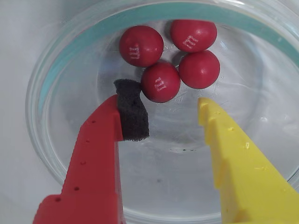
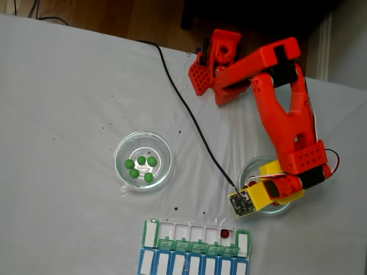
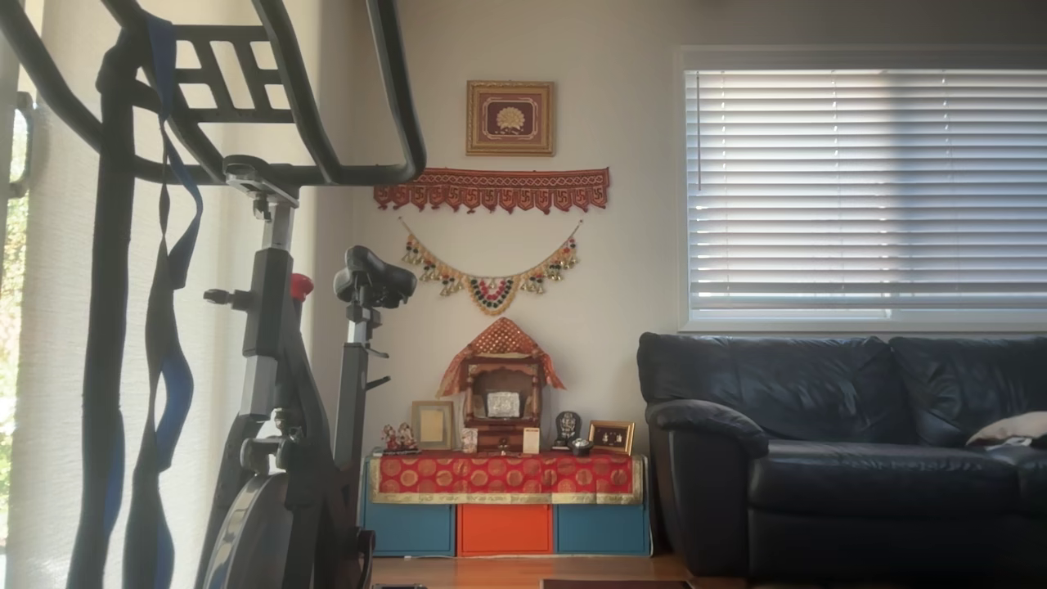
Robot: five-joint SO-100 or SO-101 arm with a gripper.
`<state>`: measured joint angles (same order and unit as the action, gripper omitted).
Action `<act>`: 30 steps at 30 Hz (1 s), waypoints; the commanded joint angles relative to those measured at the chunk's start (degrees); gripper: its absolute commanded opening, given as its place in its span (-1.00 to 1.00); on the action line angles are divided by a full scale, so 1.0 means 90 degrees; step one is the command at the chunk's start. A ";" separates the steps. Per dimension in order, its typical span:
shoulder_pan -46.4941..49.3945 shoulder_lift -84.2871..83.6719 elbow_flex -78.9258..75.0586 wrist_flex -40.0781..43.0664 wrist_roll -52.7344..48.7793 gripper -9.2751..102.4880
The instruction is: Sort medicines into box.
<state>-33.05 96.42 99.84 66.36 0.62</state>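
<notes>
Four red medicines [image 1: 168, 58] — glass dish [image 1: 56, 70].

A white "m" shows on three of the four red medicines [image 1: 141, 45].

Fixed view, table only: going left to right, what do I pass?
Glass dish with green medicines → lone red medicine in the box → tool over the second glass dish.

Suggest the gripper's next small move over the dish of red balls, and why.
Probably ease forward and down, then close. The gripper is open and empty above the glass dish, and the nearest red ball sits just beyond the fingertips, closer to the foam-padded red finger.
</notes>
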 commanded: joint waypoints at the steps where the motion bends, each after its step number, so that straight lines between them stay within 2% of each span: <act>1: 0.0078 0.0254 -0.0459 0.0029 -0.0088 -0.46; 30: 0.0195 -0.0303 -0.1006 0.0264 -0.0244 -0.46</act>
<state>-31.55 92.29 95.36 68.55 -0.97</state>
